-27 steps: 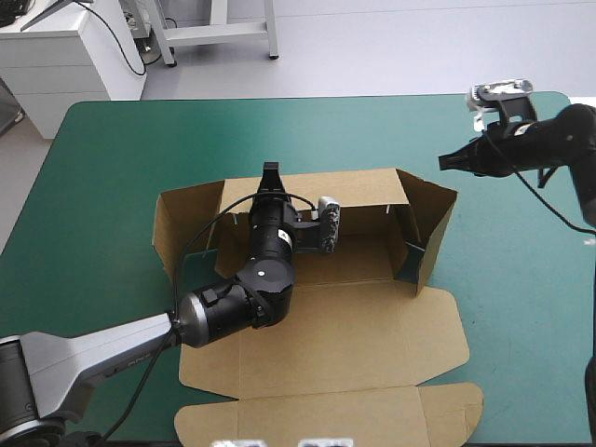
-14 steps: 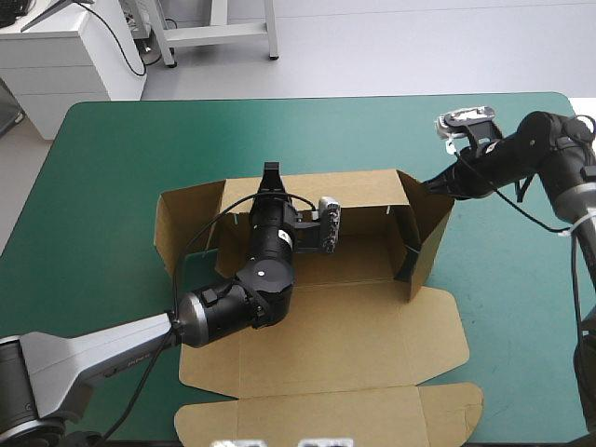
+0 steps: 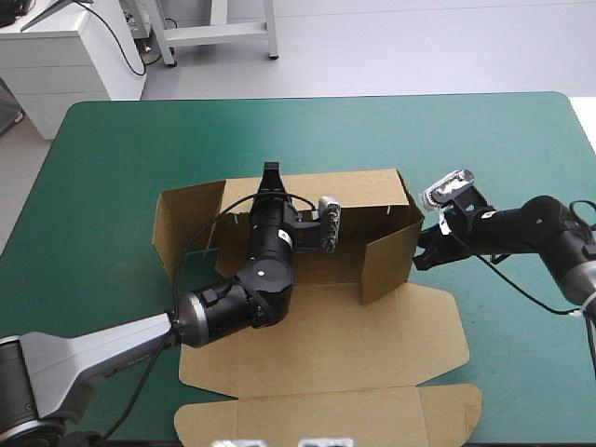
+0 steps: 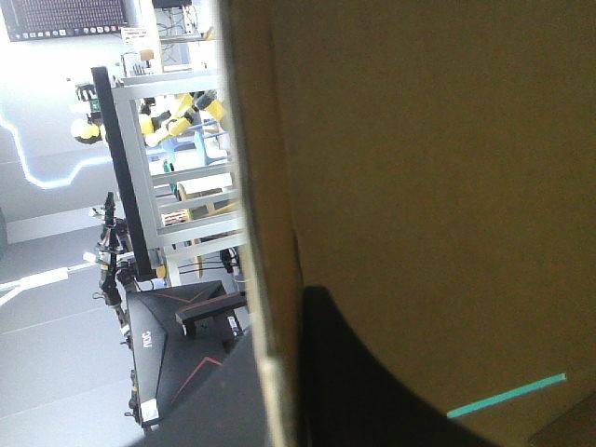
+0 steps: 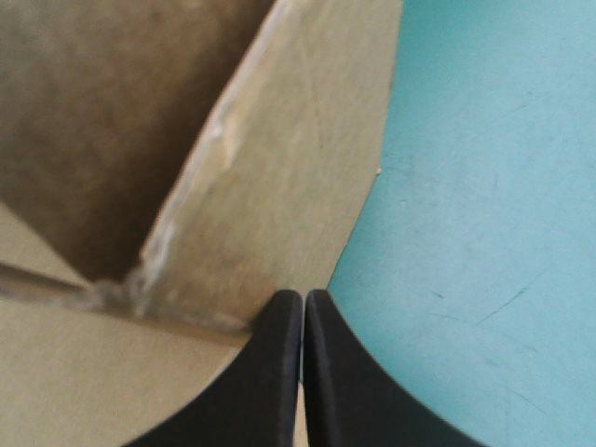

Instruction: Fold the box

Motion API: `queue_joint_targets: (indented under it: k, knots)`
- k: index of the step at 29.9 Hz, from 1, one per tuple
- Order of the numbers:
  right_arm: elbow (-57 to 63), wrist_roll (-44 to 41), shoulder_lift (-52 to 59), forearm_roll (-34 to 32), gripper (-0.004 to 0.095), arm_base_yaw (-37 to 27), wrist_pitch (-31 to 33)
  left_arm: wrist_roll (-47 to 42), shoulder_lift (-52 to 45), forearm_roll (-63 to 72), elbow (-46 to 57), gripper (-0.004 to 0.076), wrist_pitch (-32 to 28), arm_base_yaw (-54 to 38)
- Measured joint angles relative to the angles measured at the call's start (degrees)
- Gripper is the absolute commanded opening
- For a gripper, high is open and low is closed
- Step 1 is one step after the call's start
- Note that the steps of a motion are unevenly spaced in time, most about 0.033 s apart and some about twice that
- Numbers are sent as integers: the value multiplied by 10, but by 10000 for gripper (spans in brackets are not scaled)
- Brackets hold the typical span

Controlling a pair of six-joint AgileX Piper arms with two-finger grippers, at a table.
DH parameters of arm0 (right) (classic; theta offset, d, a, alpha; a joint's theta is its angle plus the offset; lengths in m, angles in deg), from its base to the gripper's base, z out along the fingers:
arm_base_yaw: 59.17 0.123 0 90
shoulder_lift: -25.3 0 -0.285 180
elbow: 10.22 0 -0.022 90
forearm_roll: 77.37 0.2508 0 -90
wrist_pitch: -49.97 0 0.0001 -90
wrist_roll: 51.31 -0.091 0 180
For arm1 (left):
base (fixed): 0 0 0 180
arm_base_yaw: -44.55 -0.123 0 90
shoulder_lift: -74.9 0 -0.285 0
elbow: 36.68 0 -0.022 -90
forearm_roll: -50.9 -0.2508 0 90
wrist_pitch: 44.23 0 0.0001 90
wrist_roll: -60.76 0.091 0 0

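Note:
The brown box (image 3: 326, 335) lies in the middle of the table, its back wall (image 3: 363, 191) raised and its lid flat toward the front edge. My left gripper (image 3: 271, 172) is shut on the back wall's top edge; in the left wrist view the board's edge (image 4: 265, 233) runs between the black fingers (image 4: 345, 372). My right gripper (image 3: 421, 253) is shut, its tip against the outside of the right side flap (image 3: 386, 261), which is swung inward. In the right wrist view the gripper (image 5: 303, 296) touches the foot of that flap (image 5: 289, 168), nothing between its fingers.
The box's left side wall (image 3: 168, 228) stands at an angle. The flat lid's tuck flap (image 3: 326, 414) reaches almost to the table's front edge. Bare teal-green cover (image 3: 112, 186) lies to the left, the right (image 5: 484, 186) and beyond the box.
My right gripper came down from the far right corner to the box's right side and pushed the side flap inward. The left arm has not moved.

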Motion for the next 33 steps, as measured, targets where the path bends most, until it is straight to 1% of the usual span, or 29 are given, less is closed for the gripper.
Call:
queue_joint_targets:
  k: [2,3,4,6,7,8,10,11,12,15,18,22,25,31,33]
  knots:
    - [0,27,0,0,130,0,19,0,0,0,0,-8,0,0]
    - [0,37,0,0,191,0,30,0,0,0,0,-8,0,0]
    - [0,48,0,-1,278,0,38,0,0,0,0,-8,0,0]
    - [0,61,0,-3,415,0,48,0,0,0,0,-8,0,0]
    - [0,67,0,-3,529,0,48,0,0,0,0,-8,0,0]
    - [0,71,0,-3,602,0,48,0,0,0,0,-8,0,0]
    - [0,75,0,-3,742,0,43,0,0,0,0,-8,0,0]
    - [0,76,0,-2,771,0,36,0,0,0,0,-8,0,0]
    - [0,77,0,-2,788,0,29,-1,0,0,0,-8,0,0]
    - [0,78,0,0,785,0,5,-7,0,1,0,-8,0,0]
    - [0,79,0,13,785,0,2,-8,0,1,0,-8,0,0]
    - [9,80,1,54,785,0,12,-8,0,1,0,-8,0,0]
    - [36,92,7,83,785,0,2,-8,0,1,0,-8,0,0]
    - [129,154,57,182,785,0,-90,-9,0,1,0,-8,0,0]
    - [145,174,73,205,785,8,-116,-9,0,1,0,-8,-1,0]
